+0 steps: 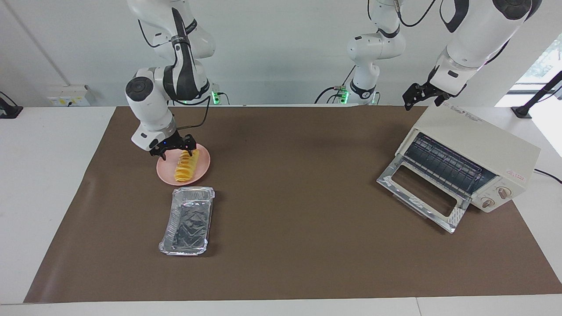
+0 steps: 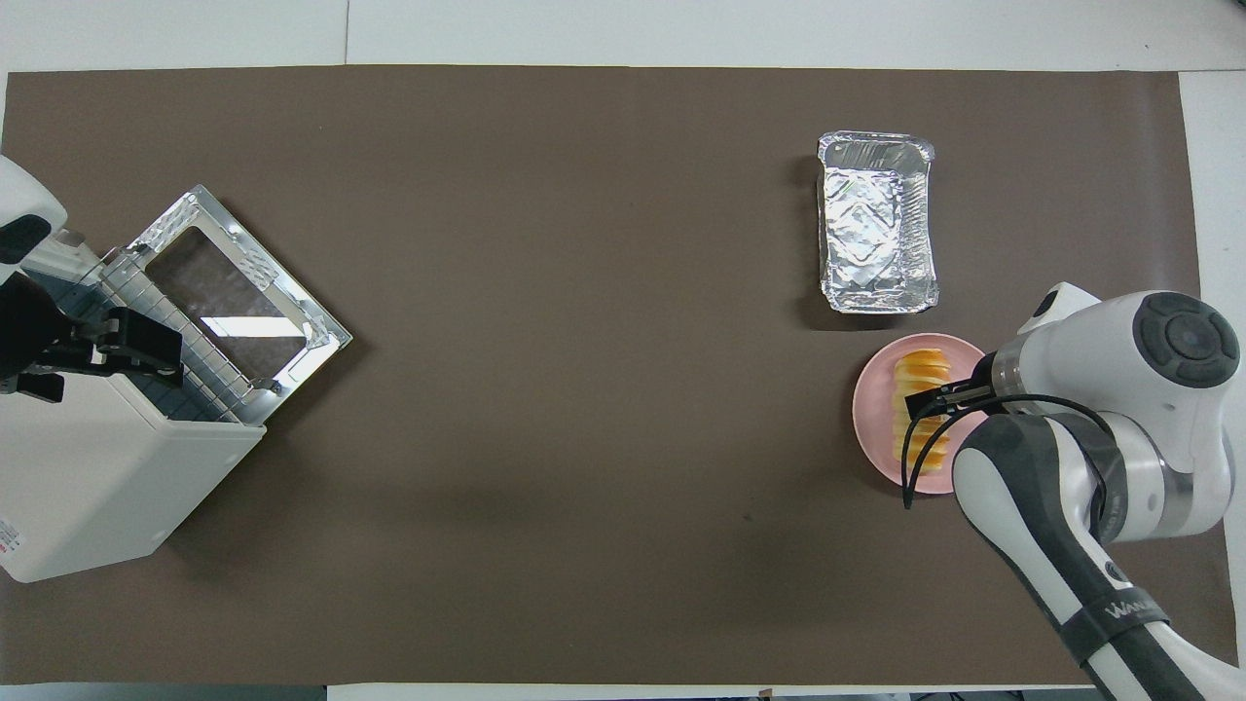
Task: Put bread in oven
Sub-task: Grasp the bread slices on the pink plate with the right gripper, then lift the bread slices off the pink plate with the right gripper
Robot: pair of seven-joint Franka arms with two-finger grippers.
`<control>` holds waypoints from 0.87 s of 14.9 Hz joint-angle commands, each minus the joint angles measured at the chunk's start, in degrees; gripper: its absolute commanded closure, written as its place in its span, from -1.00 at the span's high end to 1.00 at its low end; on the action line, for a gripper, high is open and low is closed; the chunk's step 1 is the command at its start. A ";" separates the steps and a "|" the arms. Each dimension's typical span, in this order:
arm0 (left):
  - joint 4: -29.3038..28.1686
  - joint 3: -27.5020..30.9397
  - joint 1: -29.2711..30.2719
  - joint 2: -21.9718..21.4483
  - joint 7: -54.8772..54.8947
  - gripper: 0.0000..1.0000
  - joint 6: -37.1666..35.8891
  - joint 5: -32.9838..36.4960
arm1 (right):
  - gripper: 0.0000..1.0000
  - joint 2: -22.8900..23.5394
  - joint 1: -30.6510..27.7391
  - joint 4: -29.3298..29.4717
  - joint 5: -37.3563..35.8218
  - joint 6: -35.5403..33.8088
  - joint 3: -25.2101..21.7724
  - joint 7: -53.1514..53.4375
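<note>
- Golden bread lies on the pink plate, directly under the open, empty right claw, its length running away from the robots.
- Left claw waits open above the oven.

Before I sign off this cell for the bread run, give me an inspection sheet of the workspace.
Surface: brown mat over a white table.
Job's things: bread lies on the pink plate; oven at the left arm's end, its glass door dropped open, rack visible.
Clutter: foil tray, empty, beside the plate and farther from the robots.
Grippers: right gripper open, low over the bread's middle, no grip seen; left gripper open, waiting over the oven's top.
Cables: black cable loops off the right wrist above the plate.
Surroundings: white wall, a wall socket, a window at the left arm's end.
</note>
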 commanded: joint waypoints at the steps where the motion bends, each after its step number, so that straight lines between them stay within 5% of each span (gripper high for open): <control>1: -1.04 -0.26 0.81 -1.22 0.21 1.00 0.73 -0.81 | 1.00 0.66 1.07 -2.47 0.46 6.18 0.02 0.88; 12: -1.04 -0.26 0.81 -1.22 0.21 1.00 0.73 -0.81 | 1.00 1.37 2.75 -4.68 0.46 8.75 0.02 2.82; 13: -1.04 -0.26 0.81 -1.22 0.21 1.00 0.73 -0.81 | 0.76 1.37 2.58 -4.76 0.46 8.93 0.02 2.64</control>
